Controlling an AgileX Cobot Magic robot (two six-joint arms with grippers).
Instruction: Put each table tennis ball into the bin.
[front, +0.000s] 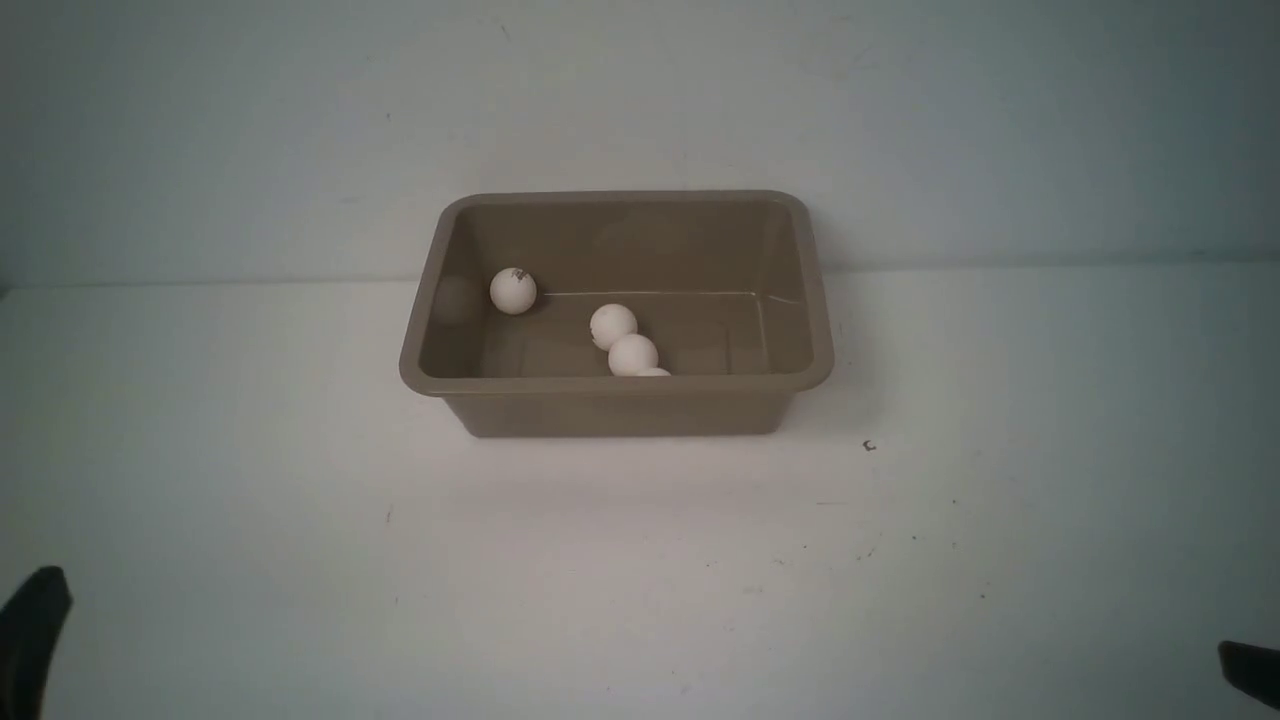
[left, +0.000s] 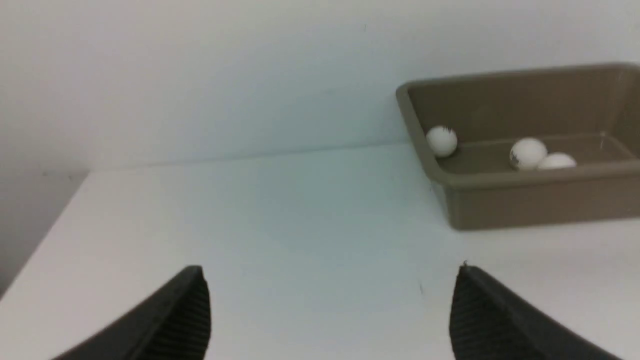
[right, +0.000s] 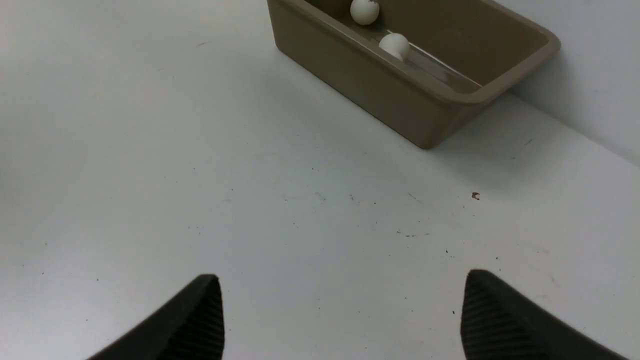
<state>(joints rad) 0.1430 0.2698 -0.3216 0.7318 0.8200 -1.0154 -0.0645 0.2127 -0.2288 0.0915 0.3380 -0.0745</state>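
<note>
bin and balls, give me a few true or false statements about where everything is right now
1. Every ball in view lies inside the bin. True.
2. One ball sits apart from the others, near the bin's left wall. True.
3. The left end effector grips a ball. False: it is open and empty, over bare table.
4. The bin lies tipped on its side. False: it stands upright on the table.
5. Two balls lie close together near the bin's middle. True.
6. The right end effector is shut. False: its jaws stand wide apart with nothing between them.
</note>
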